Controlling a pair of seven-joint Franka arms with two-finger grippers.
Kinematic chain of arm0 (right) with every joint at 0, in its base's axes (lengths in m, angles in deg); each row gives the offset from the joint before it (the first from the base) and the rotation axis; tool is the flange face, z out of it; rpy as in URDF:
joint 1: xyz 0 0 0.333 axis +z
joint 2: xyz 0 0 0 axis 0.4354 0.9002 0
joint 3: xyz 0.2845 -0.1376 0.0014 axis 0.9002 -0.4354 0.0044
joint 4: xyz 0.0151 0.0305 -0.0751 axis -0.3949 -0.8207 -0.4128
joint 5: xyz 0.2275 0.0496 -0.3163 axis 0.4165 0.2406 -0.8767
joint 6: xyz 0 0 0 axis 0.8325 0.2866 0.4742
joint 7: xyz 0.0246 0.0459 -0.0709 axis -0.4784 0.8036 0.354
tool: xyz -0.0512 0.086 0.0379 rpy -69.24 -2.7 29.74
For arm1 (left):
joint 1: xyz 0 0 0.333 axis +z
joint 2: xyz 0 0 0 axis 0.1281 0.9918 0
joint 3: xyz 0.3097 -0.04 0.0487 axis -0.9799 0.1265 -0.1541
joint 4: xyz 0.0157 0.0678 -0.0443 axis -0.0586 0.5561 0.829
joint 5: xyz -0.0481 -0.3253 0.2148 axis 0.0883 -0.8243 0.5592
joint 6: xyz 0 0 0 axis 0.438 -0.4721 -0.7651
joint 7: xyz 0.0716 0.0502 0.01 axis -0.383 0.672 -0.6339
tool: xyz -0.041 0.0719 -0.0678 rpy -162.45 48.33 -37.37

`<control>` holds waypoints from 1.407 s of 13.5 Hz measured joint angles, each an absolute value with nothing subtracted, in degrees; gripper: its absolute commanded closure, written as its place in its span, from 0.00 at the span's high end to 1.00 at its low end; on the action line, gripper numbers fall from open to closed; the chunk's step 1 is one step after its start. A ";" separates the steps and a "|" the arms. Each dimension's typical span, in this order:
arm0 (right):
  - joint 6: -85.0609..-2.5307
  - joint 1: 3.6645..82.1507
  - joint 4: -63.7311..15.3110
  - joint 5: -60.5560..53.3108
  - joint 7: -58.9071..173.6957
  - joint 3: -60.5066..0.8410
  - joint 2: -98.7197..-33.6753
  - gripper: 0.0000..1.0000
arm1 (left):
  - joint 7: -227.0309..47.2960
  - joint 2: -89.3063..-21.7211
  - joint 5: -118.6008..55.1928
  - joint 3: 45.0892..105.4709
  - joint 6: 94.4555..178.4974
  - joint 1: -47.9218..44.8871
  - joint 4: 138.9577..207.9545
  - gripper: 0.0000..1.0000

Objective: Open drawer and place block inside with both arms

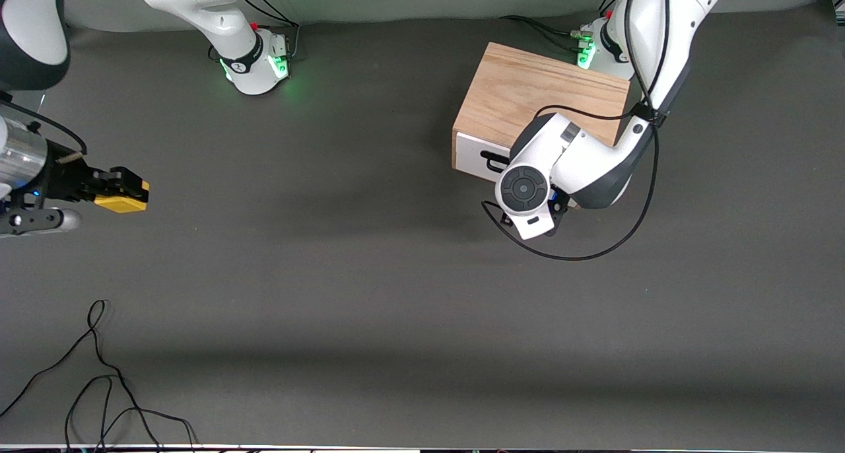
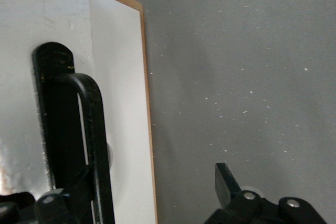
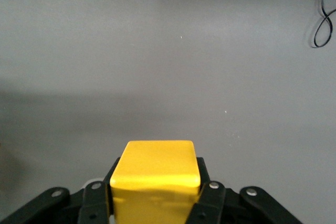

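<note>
The grey surface [image 1: 370, 275] stretches wide under both my arms, and the largest thing on it is the light oak cabinet [image 1: 541, 100], sitting toward my left arm's end, close to that arm's green-lit base [image 1: 586, 51]. Its white-fronted drawer [image 1: 476, 154] faces the front camera and looks closed, the front flush with the wooden edge.

My left arm [image 1: 653, 50] bends down over the cabinet, its wrist covering part of the drawer front. My left pincer [image 2: 152, 195] is at the black bar handle [image 2: 92, 145]: it is spread, with one finger [image 2: 63, 203] by the handle against the white front and the other finger [image 2: 226, 184] off the cabinet's edge over bare grey.

My right arm [image 1: 26, 169] comes in at the right arm's end of the surface, well apart from the cabinet. My right pincer [image 1: 122, 189] is pinching the block [image 3: 156, 174], a small bright yellow cube held between both fingers above open grey surface.

A thin black cable [image 1: 99, 380] lies looped nearer the front camera, at that same end.
</note>
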State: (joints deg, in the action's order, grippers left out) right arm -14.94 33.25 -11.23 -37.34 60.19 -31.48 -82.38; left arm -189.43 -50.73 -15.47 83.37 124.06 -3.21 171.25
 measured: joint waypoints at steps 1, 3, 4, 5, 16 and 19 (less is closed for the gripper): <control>-14.80 33.25 -11.15 -37.40 60.19 -31.47 -82.37 0.00 | -189.43 -50.73 -15.44 83.38 124.64 -3.22 171.13 1.00; -14.69 33.25 -11.19 -37.46 60.19 -31.48 -82.23 0.00 | -189.43 -50.74 -15.27 83.38 125.65 -3.22 170.77 1.00; -14.68 33.25 -11.20 -37.46 60.19 -31.48 -82.12 0.00 | -189.43 -50.74 -15.08 83.38 126.25 -3.22 170.59 1.00; -14.68 33.25 -11.20 -37.46 60.19 -31.47 -82.05 0.00 | -189.43 -50.74 -14.89 83.38 126.79 -3.22 170.31 1.00; -14.65 33.25 -11.21 -37.46 60.19 -31.47 -82.01 0.00 | -189.46 -45.61 -12.23 83.36 129.23 -3.21 163.23 1.00; -14.64 33.25 -11.22 -37.46 60.19 -31.47 -82.00 0.00 | -189.95 -45.63 -12.23 83.50 123.91 -3.21 161.35 1.00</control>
State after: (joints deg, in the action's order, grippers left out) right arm -14.64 33.25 -11.22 -37.46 60.19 -31.47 -82.00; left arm -189.95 -45.63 -12.23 83.50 123.91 -3.21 161.35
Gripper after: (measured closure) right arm 0.449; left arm 0.000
